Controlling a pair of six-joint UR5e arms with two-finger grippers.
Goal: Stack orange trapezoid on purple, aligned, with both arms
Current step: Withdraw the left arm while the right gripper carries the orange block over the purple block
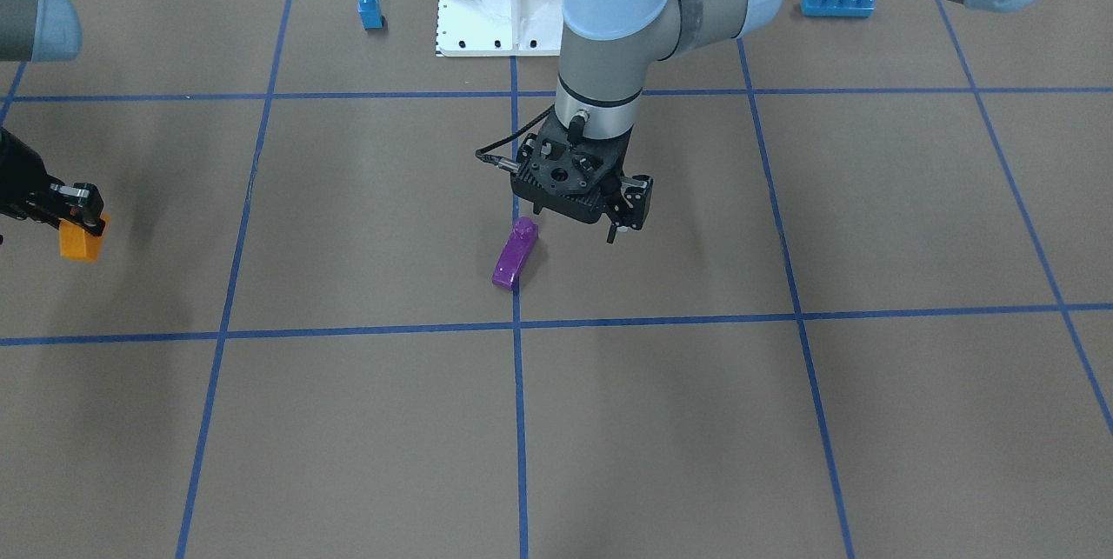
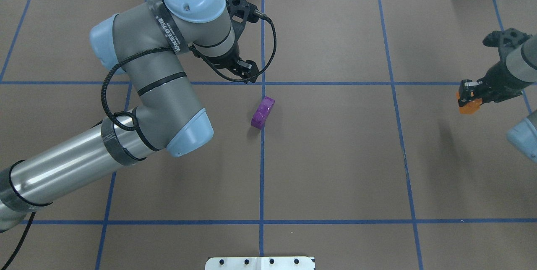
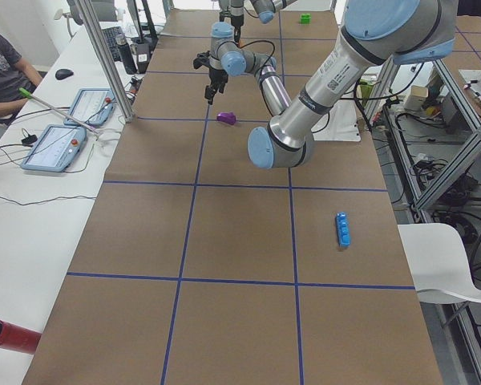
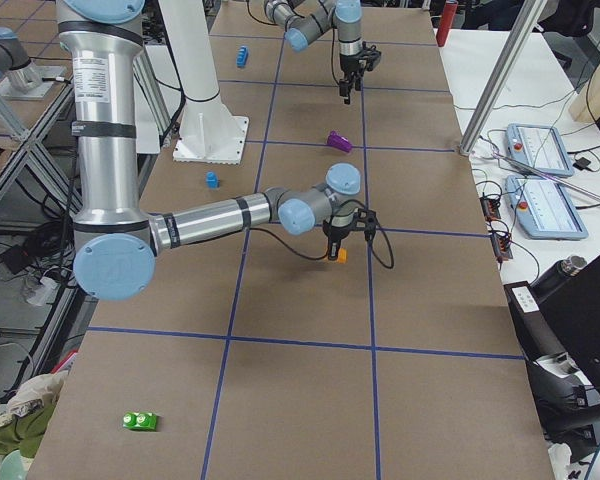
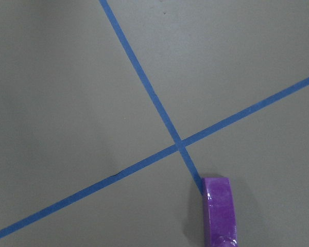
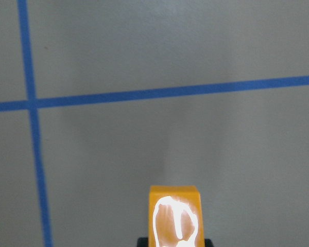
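Overhead, the left arm (image 2: 159, 93) comes in on the left of the purple brick (image 2: 263, 112). The left fingers (image 2: 251, 77) hang just beyond that brick on its far side, apart from it, close to a crossing of blue tape lines (image 2: 335, 83). They stand wide open. The purple brick lies alone on the brown desk (image 2: 335, 169), slanted across one tape line on the robot's side of the crossing. Well apart to the right of the purple brick, the right fingers (image 2: 465, 91) are closed on the orange trapezoid (image 2: 469, 106). Its glossy lower part pokes out beneath them.
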